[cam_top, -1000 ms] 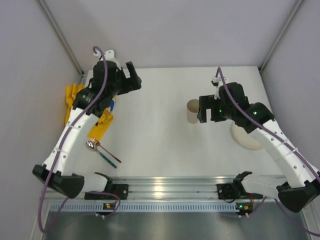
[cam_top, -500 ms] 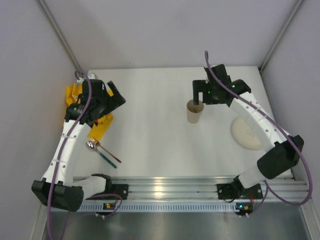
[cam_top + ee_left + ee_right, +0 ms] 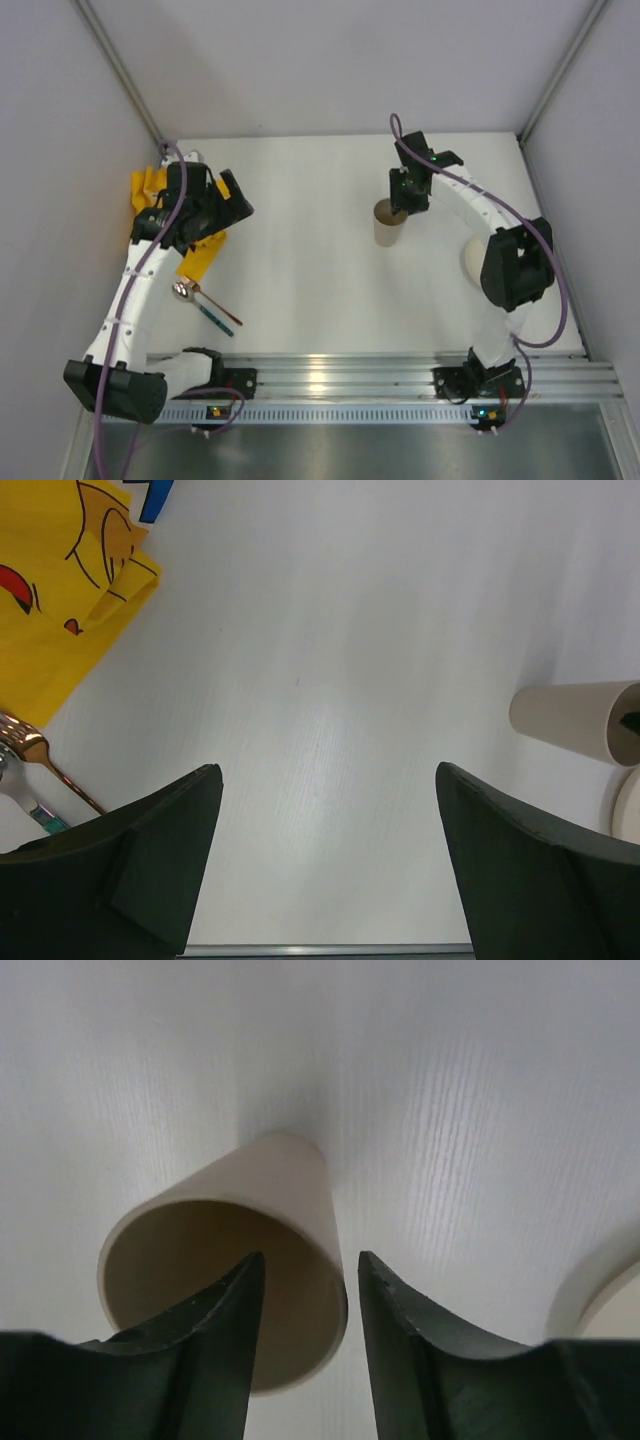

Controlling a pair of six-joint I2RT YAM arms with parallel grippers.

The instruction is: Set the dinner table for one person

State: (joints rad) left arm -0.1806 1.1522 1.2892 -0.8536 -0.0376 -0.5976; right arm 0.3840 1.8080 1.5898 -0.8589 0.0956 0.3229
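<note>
The dinner table (image 3: 300,250) is a plain white top. A beige cup (image 3: 388,224) stands upright on it right of centre. My right gripper (image 3: 404,198) hangs over the cup's rim. In the right wrist view its jaws (image 3: 310,1257) straddle the cup's (image 3: 270,1175) right wall, one finger inside and one outside. They are narrowed, with a gap showing on both sides of the wall. My left gripper (image 3: 232,200) hovers wide open above the left side, with nothing between its fingers (image 3: 327,770).
A yellow Pikachu mat (image 3: 200,255) lies crumpled at the left edge. A spoon (image 3: 183,291) and other cutlery (image 3: 215,312) lie just in front of it. A pale plate (image 3: 468,262) sits right of the cup, mostly hidden by the right arm.
My right gripper swung from beside the cup to over its rim and its jaws narrowed round the wall. My left gripper pulled back toward the yellow mat, staying open.
</note>
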